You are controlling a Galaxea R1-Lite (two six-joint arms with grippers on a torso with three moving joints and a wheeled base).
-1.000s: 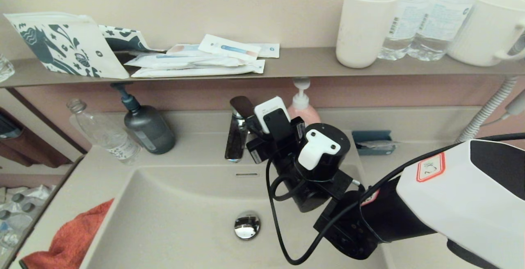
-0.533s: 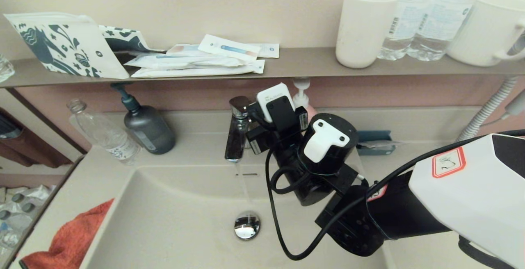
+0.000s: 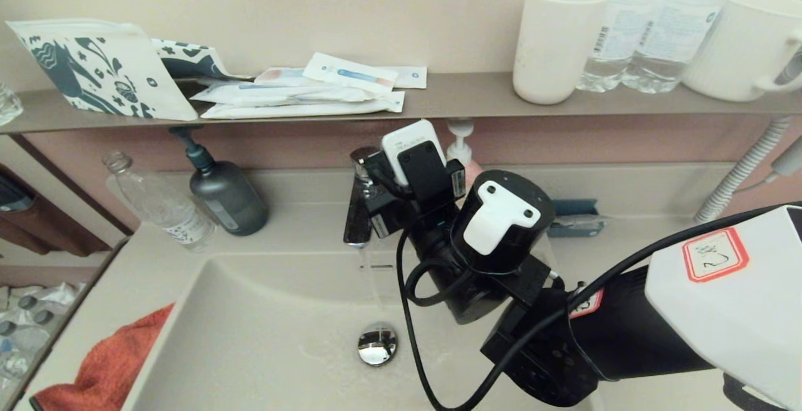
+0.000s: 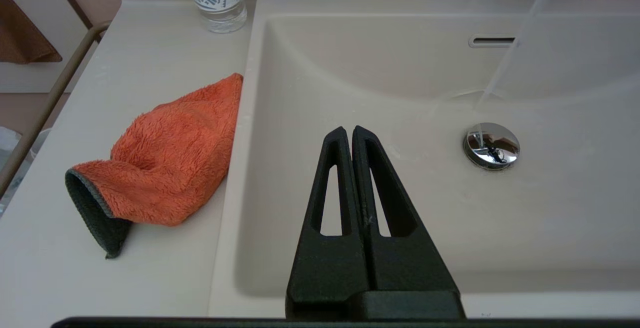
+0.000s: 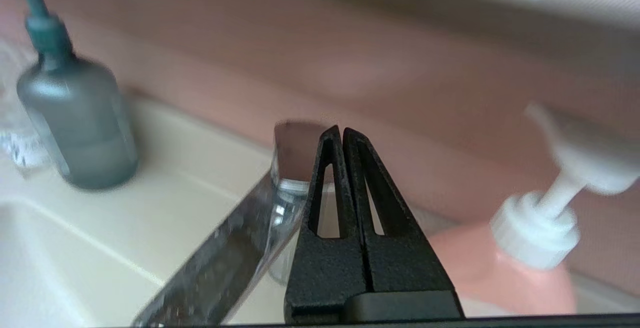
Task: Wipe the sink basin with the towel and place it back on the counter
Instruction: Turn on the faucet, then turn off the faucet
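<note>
The beige sink basin [image 3: 269, 336] [image 4: 400, 83] has a chrome drain plug [image 3: 378, 343] [image 4: 491, 145] and an overflow slot [image 4: 492, 41]. A thin water stream [image 3: 373, 286] [image 4: 515, 43] falls from the chrome faucet [image 3: 357, 223] [image 5: 225, 248]. My right gripper [image 3: 373, 170] [image 5: 342, 130] is shut, its tips against the faucet's lever. The orange-red towel [image 3: 106, 361] [image 4: 170, 153] lies crumpled on the counter [image 3: 144, 254] [image 4: 150, 43] left of the basin. My left gripper [image 4: 351, 130] hovers shut over the basin's near side, empty, right of the towel.
A grey pump bottle [image 3: 225, 195] and a clear plastic bottle [image 3: 156, 201] stand behind the basin on the left. A pink soap dispenser [image 3: 463, 154] and a blue tray [image 3: 573, 217] are at the back right. The shelf [image 3: 457, 101] above holds cups, bottles and packets.
The right gripper rose at the faucet lever and shifted slightly left. Water started running from the spout into the basin. The towel has not moved.
</note>
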